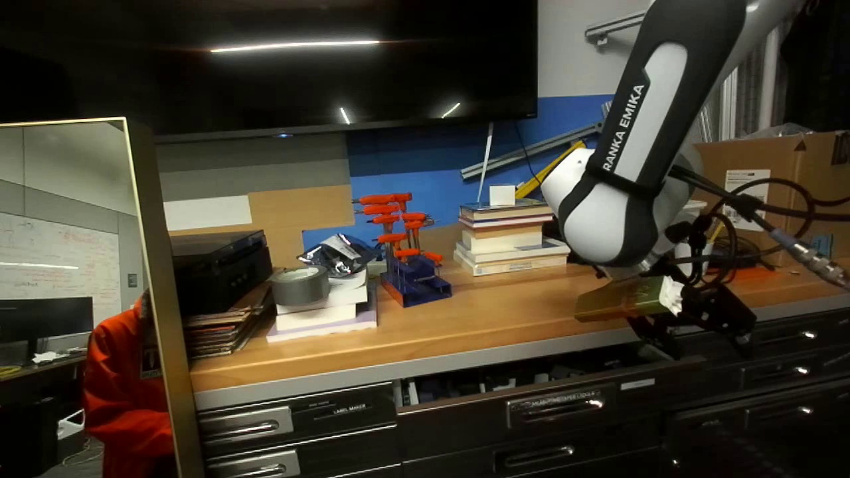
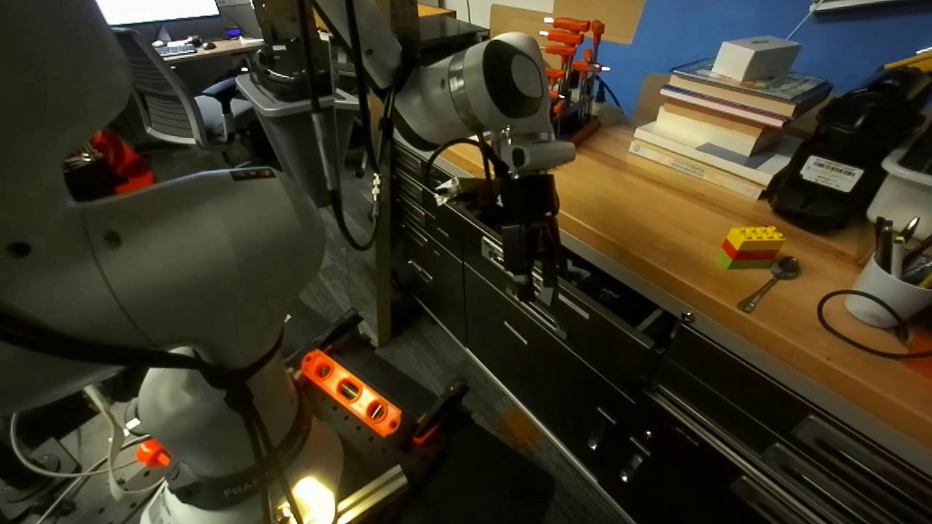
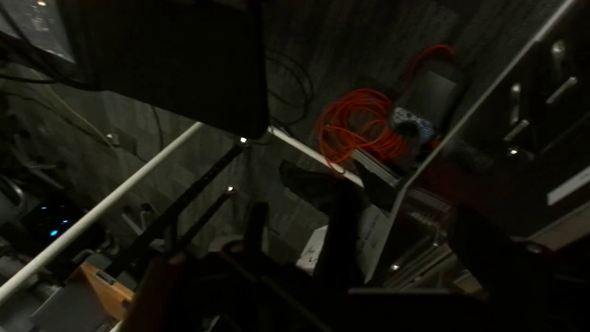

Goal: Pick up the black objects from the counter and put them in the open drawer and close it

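Arm: nearest, bent down toward the drawer.
Counter: above the drawer, running past both its ends.
Drawer: pulled out, dark contents inside.
Books: on the counter, behind the drawer.
Gripper: near the drawer, jaws apart.
Black objects: too dim to tell whether they lie among the drawer's contents.

The drawer stands open — assorted things inside — below the counter.
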